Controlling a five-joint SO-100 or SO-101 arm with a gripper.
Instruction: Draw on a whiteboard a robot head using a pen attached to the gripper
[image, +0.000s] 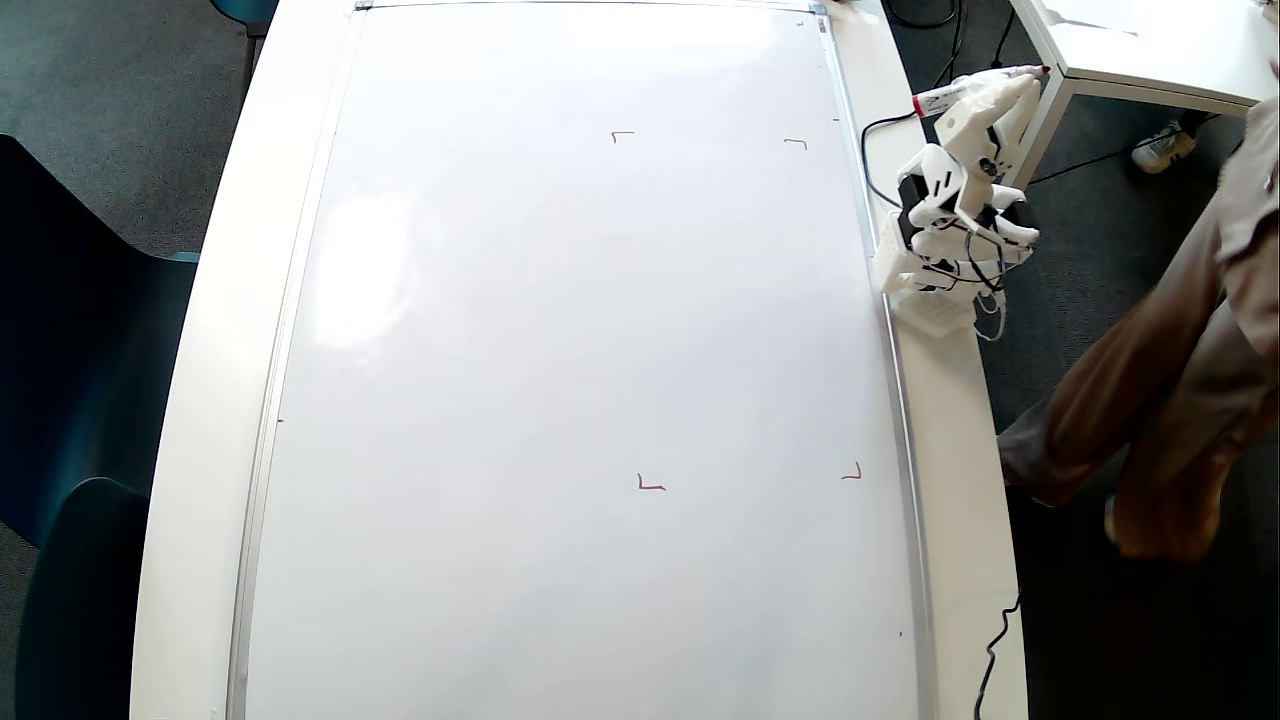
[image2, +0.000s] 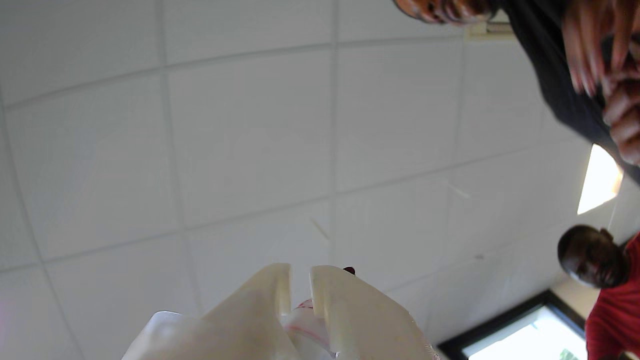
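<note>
Whiteboard (image: 560, 380): glossy white w/ thin silver frame, four small red corner marks (image: 651, 485). Counter (image: 200, 400) rim: white. Pen (image: 975, 88): white body, red band, dark red tip. Gripper (image: 1015, 90): white plastic, black motor & cables; creamy white in wrist view. Floor (image: 120, 110): dark grey. Chairs (image: 70, 400): dark teal. Person's trousers (image: 1150, 400): brown. Ceiling (image2: 200, 125): white tile grid.

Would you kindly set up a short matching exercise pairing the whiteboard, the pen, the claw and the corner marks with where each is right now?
Things:
1. whiteboard
2. pen
3. claw
4. corner marks

Places or states:
A. raised beyond the board's right edge in the overhead view
B. small red angles on the board
C. flat on the table, nothing drawn between its marks
D. carried crosswise in the claw

Pairs: 1-C, 2-D, 3-A, 4-B
</note>
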